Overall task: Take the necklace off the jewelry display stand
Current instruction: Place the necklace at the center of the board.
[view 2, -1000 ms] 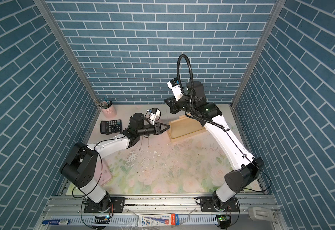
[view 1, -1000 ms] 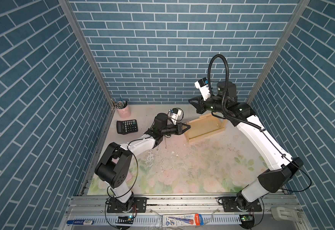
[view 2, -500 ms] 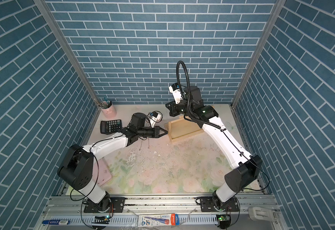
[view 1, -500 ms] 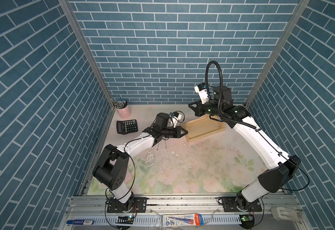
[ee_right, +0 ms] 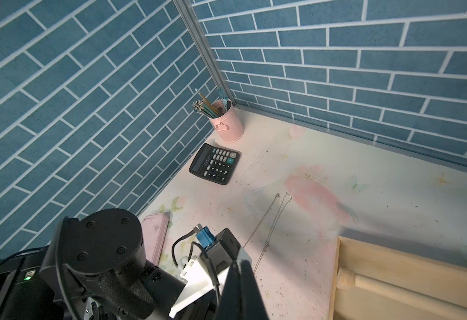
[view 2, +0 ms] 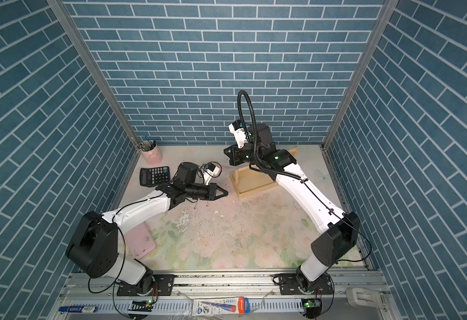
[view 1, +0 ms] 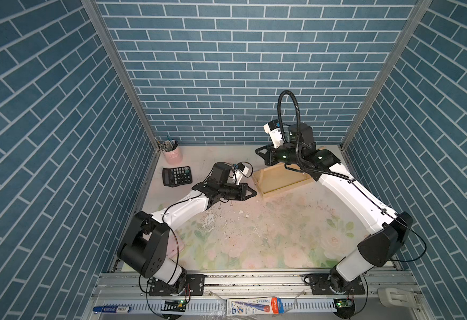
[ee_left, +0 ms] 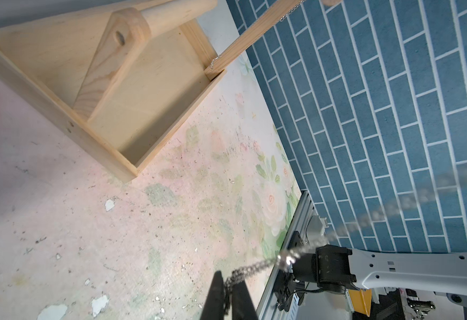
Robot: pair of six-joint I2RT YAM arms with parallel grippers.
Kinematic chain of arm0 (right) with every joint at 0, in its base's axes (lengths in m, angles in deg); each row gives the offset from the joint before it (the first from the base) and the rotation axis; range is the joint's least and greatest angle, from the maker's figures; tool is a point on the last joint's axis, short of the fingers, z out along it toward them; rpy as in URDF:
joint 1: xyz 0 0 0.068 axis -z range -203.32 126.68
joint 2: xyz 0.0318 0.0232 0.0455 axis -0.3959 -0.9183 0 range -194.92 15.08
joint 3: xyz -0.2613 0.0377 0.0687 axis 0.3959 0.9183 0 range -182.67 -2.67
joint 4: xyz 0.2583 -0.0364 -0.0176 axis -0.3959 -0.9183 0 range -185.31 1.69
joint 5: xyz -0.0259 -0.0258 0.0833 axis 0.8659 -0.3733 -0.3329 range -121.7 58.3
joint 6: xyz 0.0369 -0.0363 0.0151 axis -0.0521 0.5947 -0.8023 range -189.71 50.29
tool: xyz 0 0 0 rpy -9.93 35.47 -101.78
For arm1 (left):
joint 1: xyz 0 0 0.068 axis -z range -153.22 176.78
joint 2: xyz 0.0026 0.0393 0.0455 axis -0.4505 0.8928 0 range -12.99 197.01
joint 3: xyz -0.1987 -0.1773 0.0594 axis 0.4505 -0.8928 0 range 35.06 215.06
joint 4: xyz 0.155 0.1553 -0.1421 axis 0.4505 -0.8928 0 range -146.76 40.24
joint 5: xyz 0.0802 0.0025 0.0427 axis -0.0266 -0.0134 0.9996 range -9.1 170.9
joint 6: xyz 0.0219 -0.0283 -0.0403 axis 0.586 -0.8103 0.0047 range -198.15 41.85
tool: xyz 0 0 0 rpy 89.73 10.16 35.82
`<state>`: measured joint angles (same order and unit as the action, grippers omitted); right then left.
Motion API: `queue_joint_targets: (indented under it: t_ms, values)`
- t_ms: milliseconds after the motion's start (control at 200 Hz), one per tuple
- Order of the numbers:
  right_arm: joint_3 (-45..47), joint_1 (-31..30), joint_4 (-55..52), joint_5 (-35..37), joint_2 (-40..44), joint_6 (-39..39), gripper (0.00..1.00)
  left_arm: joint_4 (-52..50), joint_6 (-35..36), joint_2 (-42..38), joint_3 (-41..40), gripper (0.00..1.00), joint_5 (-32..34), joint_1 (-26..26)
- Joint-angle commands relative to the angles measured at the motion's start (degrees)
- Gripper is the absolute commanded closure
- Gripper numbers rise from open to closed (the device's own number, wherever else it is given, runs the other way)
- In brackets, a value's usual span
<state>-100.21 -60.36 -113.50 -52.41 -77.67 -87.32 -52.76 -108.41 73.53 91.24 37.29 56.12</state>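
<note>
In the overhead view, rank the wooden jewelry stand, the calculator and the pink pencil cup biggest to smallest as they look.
1. jewelry display stand, largest, though partly hidden.
2. calculator and pink pencil cup: nearly alike, calculator perhaps slightly bigger.

A pencil cup (view 1: 172,155) stands in the table's (view 1: 268,235) back left corner, a calculator (view 1: 177,176) just before it. The stand (view 1: 276,180) sits right of the calculator; a flat pink case lies front left.

Open mat (view 1: 268,243) in front (worn, flecked); the jewelry display stand (view 1: 278,179), calculator (view 1: 177,176) and pencil cup (view 1: 172,156) crowd the back.
</note>
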Motion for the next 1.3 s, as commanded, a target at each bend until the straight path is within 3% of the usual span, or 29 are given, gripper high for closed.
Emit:
queue_joint_targets:
  t_ms: [0, 530, 690, 1295]
  values:
    - [0.37, -0.96, 2.72, 0.51, -1.52, -2.46, 1.00, -2.76, -0.65, -2.11, -2.68, 0.98, -1.46, -2.15]
    - [-6.79, -3.39, 4.90, -2.22, -14.61, -4.44, 1.00, -8.16, -1.57, -6.97, -9.96, 0.99, -6.49, -13.90]
    - [-10.25, -3.61, 5.41, -4.05, -19.09, -4.72, 1.00, -11.69, 0.47, -6.38, -9.18, 0.99, -6.65, -14.50]
    - [-24.13, -3.48, -4.34, -2.92, -34.57, 0.45, 1.00, 0.50, -4.91, 4.51, -10.02, 0.98, -3.21, -12.44]
